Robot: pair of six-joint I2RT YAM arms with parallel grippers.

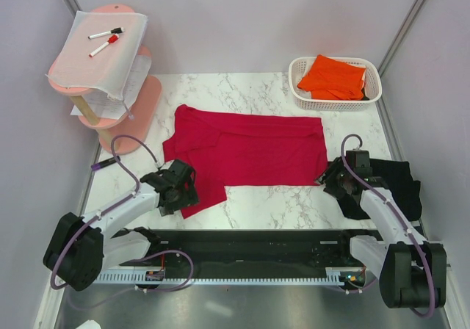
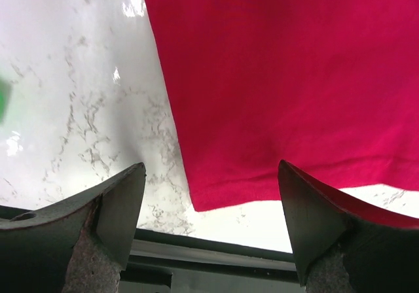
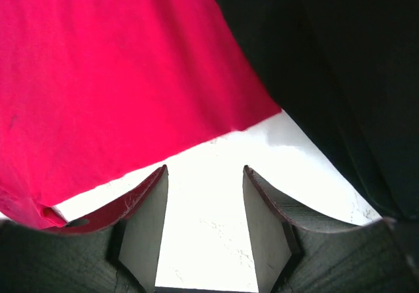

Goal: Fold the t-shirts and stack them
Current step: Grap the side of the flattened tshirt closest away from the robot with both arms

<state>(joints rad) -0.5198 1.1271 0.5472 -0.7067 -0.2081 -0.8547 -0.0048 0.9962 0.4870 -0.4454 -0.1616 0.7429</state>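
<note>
1. The left gripper (image 2: 211,164) is hovering over the near-left corner of the crimson red t-shirt (image 1: 250,149). Its jaws are spread wide and aren't pinching anything.
2. The right gripper (image 3: 205,169) is sitting at that shirt's near-right corner, jaws roughly halfway apart. Only bare marble table (image 1: 279,200) is showing between them, so it's gripping nothing.
3. The crimson red t-shirt is lying spread out mid-table, and the black t-shirt (image 1: 396,186) is lying just beside it under the right arm. The orange t-shirt (image 1: 334,78) is sitting in the white basket (image 1: 338,105).

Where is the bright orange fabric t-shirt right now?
In the top external view, the bright orange t-shirt sits bunched inside the white plastic basket at the far right corner of the marble table, beyond the spread crimson red t-shirt.
</note>
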